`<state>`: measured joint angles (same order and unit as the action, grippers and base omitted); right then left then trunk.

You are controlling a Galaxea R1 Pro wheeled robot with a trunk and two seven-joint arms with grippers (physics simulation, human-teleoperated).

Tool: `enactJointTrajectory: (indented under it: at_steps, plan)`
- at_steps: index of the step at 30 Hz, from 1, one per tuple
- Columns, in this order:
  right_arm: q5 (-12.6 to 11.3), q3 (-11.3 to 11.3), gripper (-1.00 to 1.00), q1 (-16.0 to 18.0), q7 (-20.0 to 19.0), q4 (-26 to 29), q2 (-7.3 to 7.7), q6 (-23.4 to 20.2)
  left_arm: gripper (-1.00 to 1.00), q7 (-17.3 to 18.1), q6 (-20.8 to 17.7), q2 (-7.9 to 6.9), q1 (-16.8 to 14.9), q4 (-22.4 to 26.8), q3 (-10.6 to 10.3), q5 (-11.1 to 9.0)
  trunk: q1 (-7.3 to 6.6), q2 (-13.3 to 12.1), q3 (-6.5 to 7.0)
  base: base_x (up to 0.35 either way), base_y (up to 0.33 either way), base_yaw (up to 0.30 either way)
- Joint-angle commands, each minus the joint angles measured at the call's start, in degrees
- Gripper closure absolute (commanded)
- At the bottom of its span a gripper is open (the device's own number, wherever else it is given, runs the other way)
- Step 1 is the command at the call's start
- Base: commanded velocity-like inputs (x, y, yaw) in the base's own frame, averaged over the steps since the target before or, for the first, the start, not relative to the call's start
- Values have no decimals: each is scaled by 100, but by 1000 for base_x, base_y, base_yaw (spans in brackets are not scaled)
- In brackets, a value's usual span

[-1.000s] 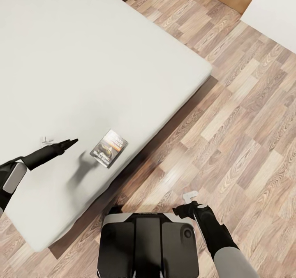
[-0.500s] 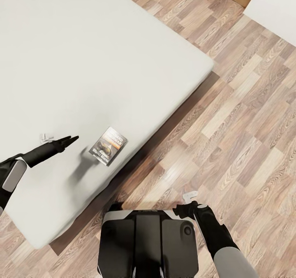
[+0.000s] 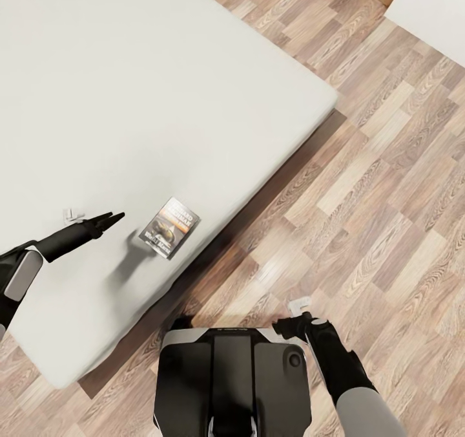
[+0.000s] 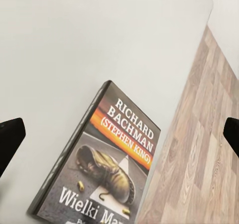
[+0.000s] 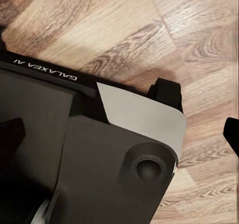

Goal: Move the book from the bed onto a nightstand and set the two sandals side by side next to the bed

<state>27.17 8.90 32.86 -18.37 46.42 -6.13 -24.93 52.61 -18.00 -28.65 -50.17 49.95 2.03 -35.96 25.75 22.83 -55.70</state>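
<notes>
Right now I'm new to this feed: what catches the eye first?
The book lies flat near the bed's edge, its dark cover with an orange band sharp against the pale mattress. The left gripper hovers open just beside it, and wood floor spreads past the bed.
</notes>
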Motion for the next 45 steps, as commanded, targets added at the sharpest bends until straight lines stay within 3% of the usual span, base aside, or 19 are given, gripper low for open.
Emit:
enactJointTrajectory:
  at_steps: [1,20,27,40,45]
  plan:
    - [61,29,-100,-3,-56,86,-11,-20,-100,12,-55,-2,-2,12,-1,-42,3,9,-7,0,0,0]
    - [60,14,-100,-28,-62,820,-18,-110,-100,21,-47,0,-2,142,-1,-42,3,9,-12,0,0,0]
    - [57,-8,-100,-37,-68,1103,-20,-365,-100,38,-46,3,-2,182,-6,-42,3,9,-12,0,0,0]
    - [55,-28,-100,-40,-70,1211,-25,-508,-100,95,70,56,-2,204,-10,-42,3,9,-12,0,0,0]
    - [53,-34,-100,-42,-74,1218,-28,-517,-100,99,313,102,-2,201,-10,-46,3,9,-12,0,0,0]
